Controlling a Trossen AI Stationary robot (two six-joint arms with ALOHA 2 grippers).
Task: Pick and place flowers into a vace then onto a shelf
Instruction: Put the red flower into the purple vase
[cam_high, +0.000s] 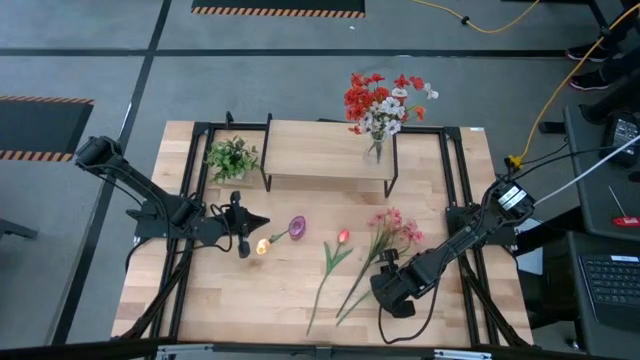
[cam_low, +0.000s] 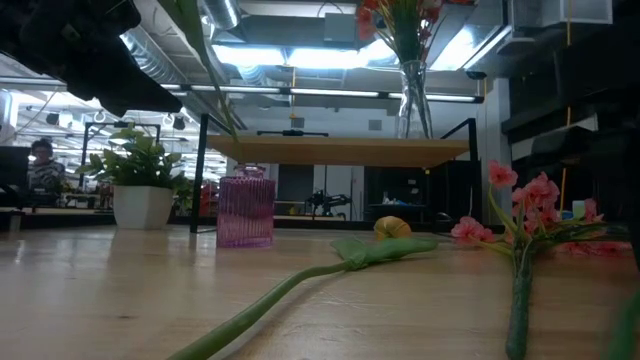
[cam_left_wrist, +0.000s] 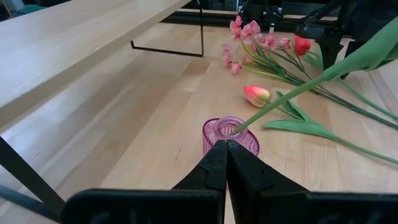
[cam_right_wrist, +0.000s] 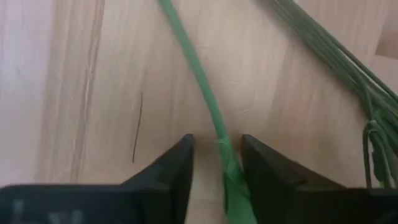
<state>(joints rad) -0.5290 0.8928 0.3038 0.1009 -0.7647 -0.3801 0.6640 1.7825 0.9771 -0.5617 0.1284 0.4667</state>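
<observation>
Flowers lie across your table (cam_high: 200, 290): a tulip (cam_high: 342, 238) with its long stem running toward the front edge, and beside it a pink spray (cam_high: 395, 226). Your right gripper (cam_right_wrist: 217, 163) sits low over another tulip's stem, fingers parted with the stem between them, not yet pinched. Your left gripper (cam_left_wrist: 226, 163) is fully closed, just left of the purple vase (cam_left_wrist: 230, 134), where one yellow tulip (cam_high: 263, 246) already leans out of the mouth. Behind stands the shelf (cam_high: 325, 155), carrying a glass vase of red and white blooms (cam_high: 384, 100). A small green plant (cam_high: 231, 157) sits by the shelf's left legs. The spray's stems crowd close to the right gripper.
</observation>
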